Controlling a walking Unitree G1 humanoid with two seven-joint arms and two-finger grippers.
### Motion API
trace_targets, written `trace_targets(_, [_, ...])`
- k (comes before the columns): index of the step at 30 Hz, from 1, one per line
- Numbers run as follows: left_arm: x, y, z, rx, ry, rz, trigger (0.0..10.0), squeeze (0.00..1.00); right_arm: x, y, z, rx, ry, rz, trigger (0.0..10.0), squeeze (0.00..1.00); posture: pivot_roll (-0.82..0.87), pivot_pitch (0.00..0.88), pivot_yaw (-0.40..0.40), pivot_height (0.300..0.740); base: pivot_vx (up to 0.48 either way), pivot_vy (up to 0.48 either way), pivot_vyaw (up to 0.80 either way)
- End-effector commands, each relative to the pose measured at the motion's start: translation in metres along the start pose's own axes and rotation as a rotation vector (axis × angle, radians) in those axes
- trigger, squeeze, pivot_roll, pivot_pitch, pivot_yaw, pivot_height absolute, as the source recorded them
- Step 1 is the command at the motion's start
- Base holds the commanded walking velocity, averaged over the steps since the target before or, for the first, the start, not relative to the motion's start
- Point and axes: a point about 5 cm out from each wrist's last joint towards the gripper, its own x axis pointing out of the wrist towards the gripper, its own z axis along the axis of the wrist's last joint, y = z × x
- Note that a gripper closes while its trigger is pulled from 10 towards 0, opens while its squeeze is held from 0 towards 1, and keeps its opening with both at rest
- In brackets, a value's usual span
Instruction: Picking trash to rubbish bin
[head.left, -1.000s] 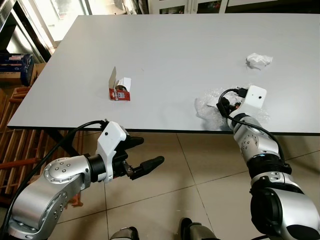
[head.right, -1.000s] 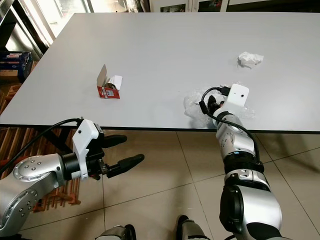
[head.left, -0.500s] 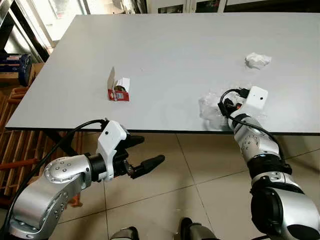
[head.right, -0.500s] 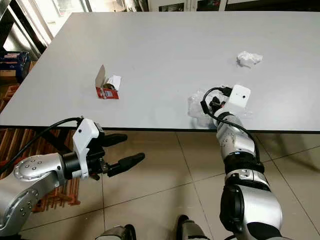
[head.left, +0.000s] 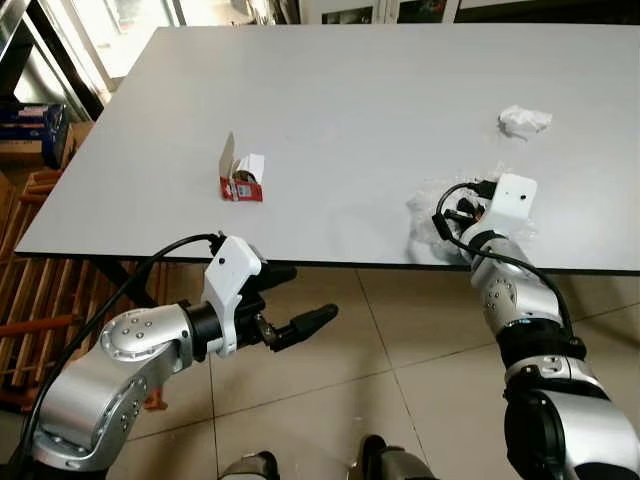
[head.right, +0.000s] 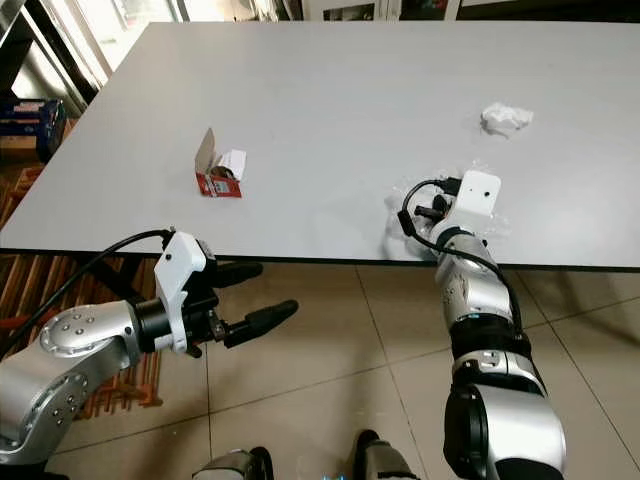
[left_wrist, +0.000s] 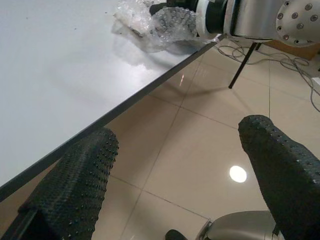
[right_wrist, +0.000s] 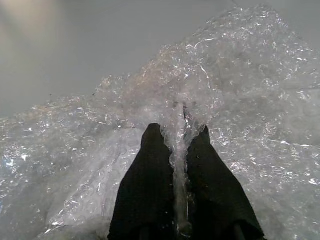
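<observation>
the small red and white carton (head.left: 240, 178) stands open near the left front of the grey bench (head.left: 360, 110); its print is too small to read. the right tool (right_wrist: 178, 150) is pinched shut on a fold of the clear bubble wrap (right_wrist: 210, 90), which lies at the bench's front edge on the right. since a second ago the wrap has been drawn rightward and bunched closer under the white wrist camera, so less of it spreads toward the bench's middle. the right tool itself is hidden behind that wrist in the head views. a crumpled white paper ball (head.left: 524, 120) sits further back on the right, well apart from the wrap. the left tool (head.left: 292, 300) hangs below the bench edge over the tiled floor (head.left: 400, 350), fingers spread wide and holding nothing, much as it was before. wooden slats (head.left: 30, 300) at the left are cut off by the frame.
</observation>
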Motion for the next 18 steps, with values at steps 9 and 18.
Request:
trace_targets(9, [0.007,0.001,-0.002,0.007,-0.016,0.013,10.0,0.0,-0.015,-0.013,-0.027,-0.098,0.057,-0.045,0.0,0.0,0.09,0.153,0.032,0.74,0.0,0.0,0.0])
trace_targets(18, [0.017,0.001,-0.001,-0.002,-0.058,0.024,10.0,0.0,-0.028,-0.016,0.002,-0.242,-0.102,-0.061,0.0,0.0,0.05,0.136,0.01,0.74,0.0,0.0,0.0])
